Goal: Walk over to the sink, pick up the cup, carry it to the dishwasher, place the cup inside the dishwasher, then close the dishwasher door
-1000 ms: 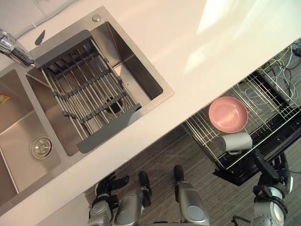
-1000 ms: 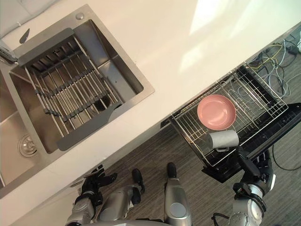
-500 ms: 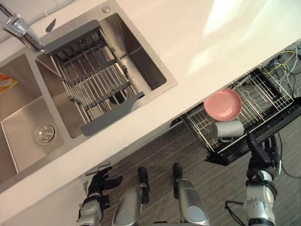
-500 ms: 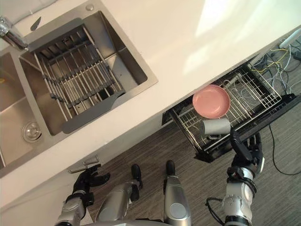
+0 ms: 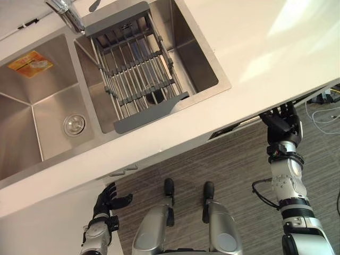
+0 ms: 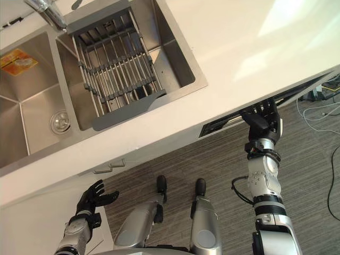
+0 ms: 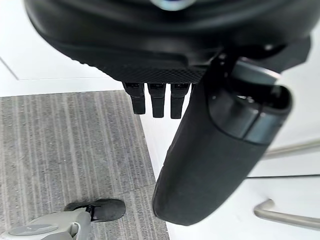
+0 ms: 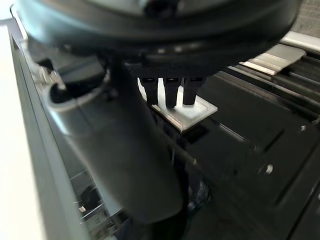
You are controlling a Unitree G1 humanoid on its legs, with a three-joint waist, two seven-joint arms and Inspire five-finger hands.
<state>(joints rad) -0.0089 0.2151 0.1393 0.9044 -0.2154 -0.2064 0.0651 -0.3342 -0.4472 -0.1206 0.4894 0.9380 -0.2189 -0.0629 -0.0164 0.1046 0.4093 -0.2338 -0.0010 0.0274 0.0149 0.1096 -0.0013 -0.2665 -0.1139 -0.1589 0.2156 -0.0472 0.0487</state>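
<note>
Right robot hand [image 5: 280, 123] is held up at the near edge of the bench [image 5: 255, 48], right side. Its fingers [image 8: 172, 92] are straight and released, at the dark front of the dishwasher [image 6: 218, 126], which is seen as a slit under the bench. Left robot hand [image 5: 108, 199] is held low at left, relaxed and grasping nothing. The sink [image 5: 42, 85] is noted far left. The cup's place cannot be told.

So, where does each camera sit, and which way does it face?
Left eye view: on the head, looking down at the sink and counter; left hand lower left, right hand at the counter's edge.
Right eye view: beside it, sharing the same sink and both hands.
Left wrist view: along the open left hand, towards a white cabinet.
Right wrist view: along the open right hand, towards the dark dishwasher door.
</note>
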